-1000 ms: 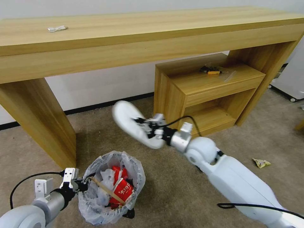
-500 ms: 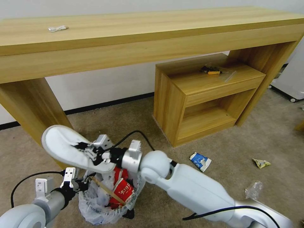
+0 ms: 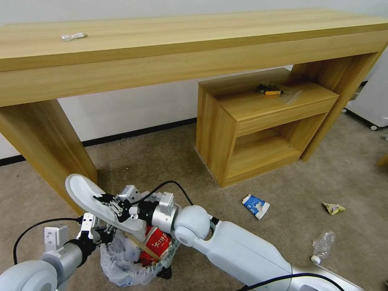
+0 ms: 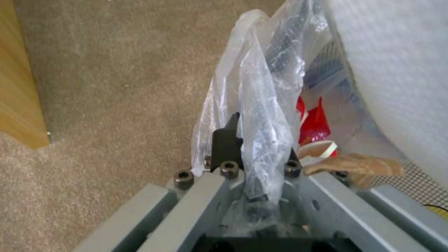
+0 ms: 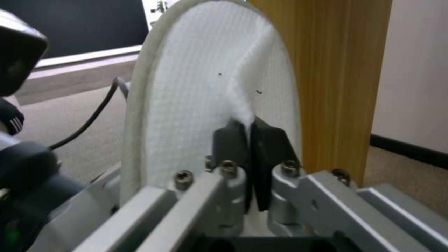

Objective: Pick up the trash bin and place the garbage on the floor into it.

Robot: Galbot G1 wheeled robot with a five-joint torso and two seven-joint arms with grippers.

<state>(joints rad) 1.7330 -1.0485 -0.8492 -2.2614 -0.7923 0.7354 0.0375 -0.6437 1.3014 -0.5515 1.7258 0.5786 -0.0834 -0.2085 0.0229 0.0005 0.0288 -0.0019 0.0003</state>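
1 slipper [image 3: 87, 193] in right gripper [image 3: 106, 201]; 1 trash bin [image 3: 121, 262].

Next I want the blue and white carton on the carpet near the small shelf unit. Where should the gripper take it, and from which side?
Probably from straight above. The carton lies flat and crumpled on the floor, so close across its narrower width near the middle. The right gripper is shut on the slipper over the trash bin; the left gripper holds the bin's rim.
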